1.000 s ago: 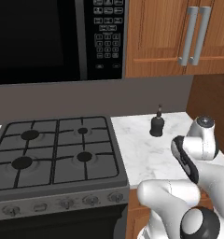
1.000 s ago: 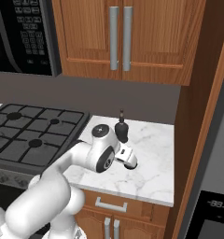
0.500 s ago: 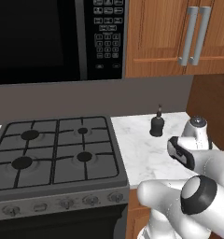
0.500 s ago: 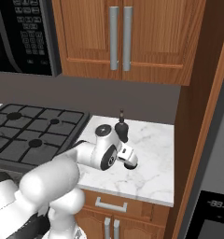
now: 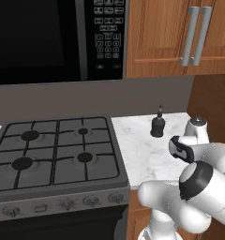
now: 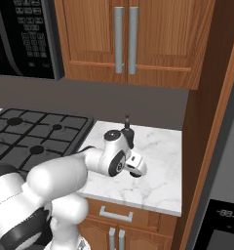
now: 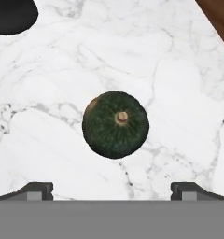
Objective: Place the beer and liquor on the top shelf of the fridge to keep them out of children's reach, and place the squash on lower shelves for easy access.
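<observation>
The squash (image 7: 115, 124), a round dark green ball with a tan stem spot, lies on the white marble counter (image 7: 179, 70). My gripper (image 7: 113, 190) hovers straight above it, open, with one fingertip (image 7: 37, 190) on each side and nothing between them. The liquor (image 5: 157, 124), a squat black bottle with a thin neck, stands upright at the back of the counter, also seen as the liquor (image 6: 127, 128) just behind my wrist. The fridge (image 6: 225, 166) stands grey at the far right, its black dispenser panel (image 6: 223, 218) low down. The beer and the fridge's shelves are out of view.
A black gas stove (image 5: 53, 154) adjoins the counter on the left, under a microwave (image 5: 58, 40). Wooden wall cabinets (image 6: 126, 39) hang overhead. A tall wooden side panel (image 6: 209, 146) closes the counter's right end, between it and the fridge.
My elbow has swung up and forward, and the hand has shifted slightly over the counter. The jaws have stayed open. The liquor has not moved.
</observation>
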